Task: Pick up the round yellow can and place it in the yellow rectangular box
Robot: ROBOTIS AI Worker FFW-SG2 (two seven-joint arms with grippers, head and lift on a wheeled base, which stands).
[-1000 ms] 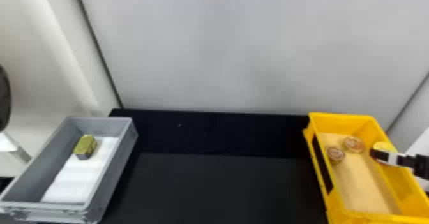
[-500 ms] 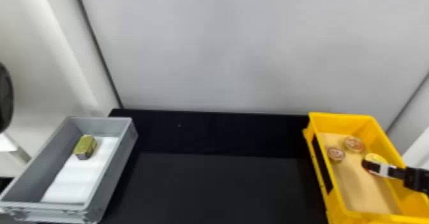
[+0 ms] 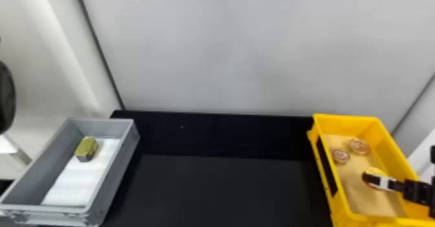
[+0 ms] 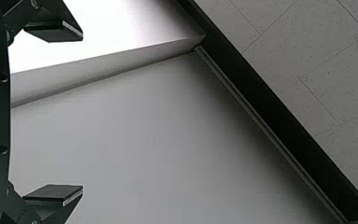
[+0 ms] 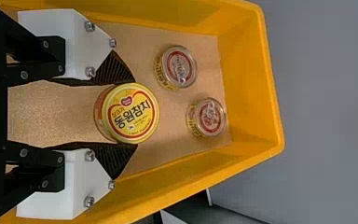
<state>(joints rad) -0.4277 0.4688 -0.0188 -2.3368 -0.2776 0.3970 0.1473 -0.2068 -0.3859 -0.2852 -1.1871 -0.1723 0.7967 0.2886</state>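
Well, my right gripper (image 3: 372,178) has the yellow can (image 5: 133,114) squeezed between its dark ribbed fingers (image 5: 116,69), one against each side of the can's round body. The lid, yellow with a red ring, faces my wrist camera. I have the can inside the walls of the yellow rectangular box (image 5: 251,84), over its tan floor (image 5: 51,121); whether it touches that floor, I cannot tell.

Ahead of my right fingertips, two smaller round cans with clear lids (neighbours to one another, a narrow gap between them) sit on that same floor. The closer small can (image 5: 179,67) is off to the left of my grip, and the farther small can (image 5: 209,116) is near the end wall of the box.

Well to the left of my right gripper, past the black table (image 3: 220,190), is a grey box (image 3: 111,174). It contains a white liner (image 3: 76,178) and, toward its far end, a gold-topped block (image 3: 86,148) with a greyish side.

My left gripper (image 4: 82,112) is holding nothing, its two flat fingers spread wide with a pale wall (image 4: 168,140) beyond them.
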